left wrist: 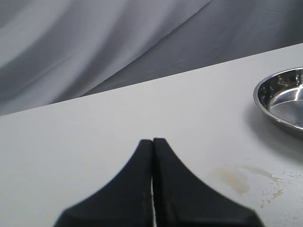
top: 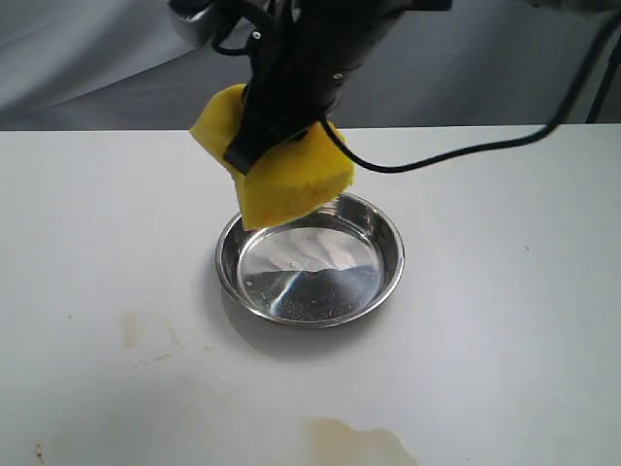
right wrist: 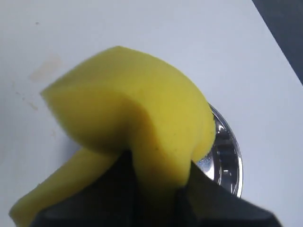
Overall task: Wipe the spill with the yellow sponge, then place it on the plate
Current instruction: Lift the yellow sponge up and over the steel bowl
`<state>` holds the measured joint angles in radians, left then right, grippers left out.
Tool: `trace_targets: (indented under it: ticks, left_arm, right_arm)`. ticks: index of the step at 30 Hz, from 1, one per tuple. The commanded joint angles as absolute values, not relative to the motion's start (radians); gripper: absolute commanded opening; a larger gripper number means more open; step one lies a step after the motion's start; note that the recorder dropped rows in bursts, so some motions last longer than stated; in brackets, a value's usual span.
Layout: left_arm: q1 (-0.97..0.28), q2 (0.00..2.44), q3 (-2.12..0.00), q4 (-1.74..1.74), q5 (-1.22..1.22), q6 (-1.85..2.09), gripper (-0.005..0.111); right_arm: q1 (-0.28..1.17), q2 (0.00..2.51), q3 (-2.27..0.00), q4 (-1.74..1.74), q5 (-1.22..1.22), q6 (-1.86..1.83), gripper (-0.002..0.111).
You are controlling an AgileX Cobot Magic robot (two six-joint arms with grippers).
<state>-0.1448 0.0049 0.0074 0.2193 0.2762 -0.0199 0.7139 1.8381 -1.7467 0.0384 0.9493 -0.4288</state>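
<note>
By the desk's near edge, a pale brownish wet patch (top: 354, 442) is lying. Over the desk's left side, the left fingers (left wrist: 137, 189) are pressing tightly together. Mid-desk, the shiny plate (top: 398, 257) is sitting. High above it the yellow sponge (top: 291, 189) is hanging, squashed, the right fingers (top: 254, 121) clamping it.

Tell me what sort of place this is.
Probably a robot test bench, not a kitchen: a plain white table, a grey cloth backdrop behind it, and a gripper holding a sponge above a steel plate.
</note>
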Motion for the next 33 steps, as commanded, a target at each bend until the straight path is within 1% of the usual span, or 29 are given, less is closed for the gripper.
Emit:
trace_targets:
  ticks: [1,9,15,20,26,33]
  left_arm:
    - [-0.150,0.000,0.000,0.218,0.266,-0.026,0.000]
    - [-0.150,0.000,0.000,0.218,0.266,-0.026,0.000]
    - [-0.150,0.000,0.000,0.218,0.266,-0.026,0.000]
    - [-0.150,0.000,0.000,0.218,0.266,-0.026,0.000]
    - [-0.150,0.000,0.000,0.218,0.266,-0.026,0.000]
    - [-0.150,0.000,0.000,0.218,0.266,-0.026,0.000]
  right_arm:
    - [0.661,1.716,-1.511,0.154,0.701,-0.508,0.000]
    - [0.595,1.604,-1.174,0.186,0.374,-0.553,0.000]
    - [0.556,1.603,-1.020,0.231,0.113,-0.553,0.000]
    - [0.556,1.607,-0.962,0.231,-0.061,-0.546,0.000]
    - [0.556,1.686,-0.962,0.334,-0.079,-0.544,0.000]
    - [0.560,1.803,-0.965,0.396,-0.177,-0.476,0.000]
